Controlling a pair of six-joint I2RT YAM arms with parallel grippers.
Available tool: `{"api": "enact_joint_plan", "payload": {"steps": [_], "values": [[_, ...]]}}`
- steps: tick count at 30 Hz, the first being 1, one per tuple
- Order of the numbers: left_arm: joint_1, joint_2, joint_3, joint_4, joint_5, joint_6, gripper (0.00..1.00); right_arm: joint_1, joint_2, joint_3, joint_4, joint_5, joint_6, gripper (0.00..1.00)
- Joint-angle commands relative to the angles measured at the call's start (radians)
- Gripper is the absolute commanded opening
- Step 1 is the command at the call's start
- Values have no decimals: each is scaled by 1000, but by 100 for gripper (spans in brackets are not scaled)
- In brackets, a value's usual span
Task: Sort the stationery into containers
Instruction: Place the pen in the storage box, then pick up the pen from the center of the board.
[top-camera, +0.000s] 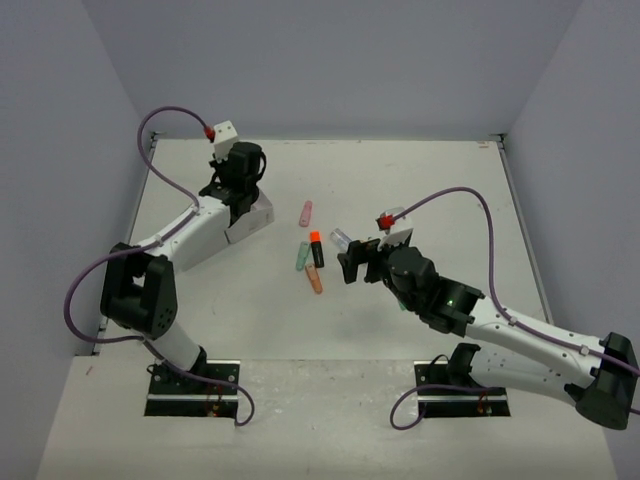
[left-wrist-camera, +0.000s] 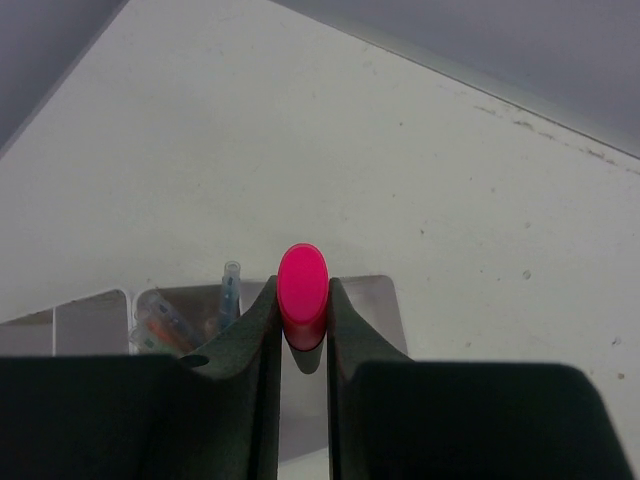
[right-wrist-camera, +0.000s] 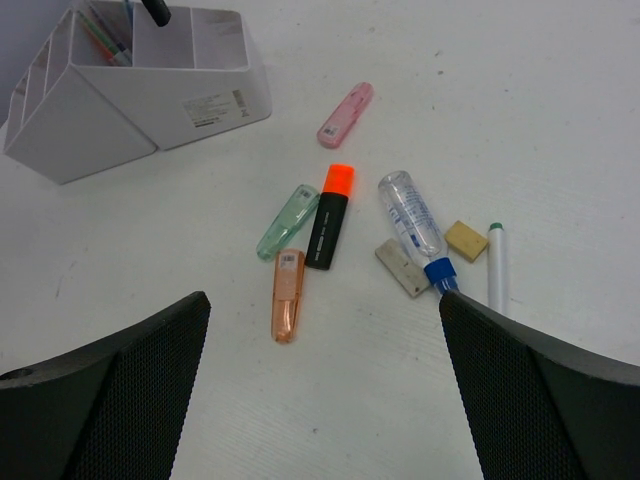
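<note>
Left claw (left-wrist-camera: 302, 296): I grip pink marker (left-wrist-camera: 302, 280) over container (left-wrist-camera: 386, 302) | right claw (right-wrist-camera: 322, 305): spread wide, orange-capped marker (right-wrist-camera: 330, 215) just ahead

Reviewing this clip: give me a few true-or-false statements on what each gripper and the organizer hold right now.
1. The left gripper is shut on a pink marker. True.
2. The right gripper holds the orange-capped highlighter. False: its jaws are open, and the highlighter lies on the table.
3. The white organizer is empty. False: pens stand in one compartment.
4. A clear bottle with a blue cap lies on the table. True.
</note>
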Motion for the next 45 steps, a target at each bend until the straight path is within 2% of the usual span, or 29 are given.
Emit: {"api": "enact_joint_plan", "payload": {"steps": [1, 5, 6, 10, 11, 15, 21, 24, 26, 31, 36, 41, 45], "values": [[9, 10, -62, 78, -42, -39, 0, -9, 1, -5, 21, -27, 22, 99], [10, 15, -89, 107, -24, -31, 1, -9, 11, 0, 21, -39, 17, 99], [10, 15, -91, 108, -20, -35, 5, -9, 15, 0, 21, -40, 17, 99], [10, 10, -113, 106, -17, -58, 33, -9, 32, 5, 21, -43, 20, 99], [10, 6, -120, 104, -18, -64, 37, -9, 35, 6, 21, -44, 21, 99], [9, -23, -133, 76, -15, -82, 40, -13, 47, 10, 23, -57, 30, 99], [-46, -209, -166, 55, 28, -85, 45, -20, 150, 62, 23, -124, 46, 98], [-122, -313, -166, 4, 21, -82, 62, -22, 258, 122, 6, -146, 65, 93], [-157, -407, -185, -34, 80, -93, 79, -22, 359, 197, -47, -135, 96, 91], [-175, -698, -316, -134, 248, -135, 100, -45, 576, 375, -174, -117, 182, 80], [-176, -862, -360, -248, 345, -97, 100, -73, 755, 469, -211, -133, 207, 70], [-174, -926, -342, -383, 395, -43, 100, -103, 863, 565, -237, -149, 187, 64], [-176, -977, -345, -430, 420, 4, 100, -126, 915, 608, -241, -154, 162, 59]]}}
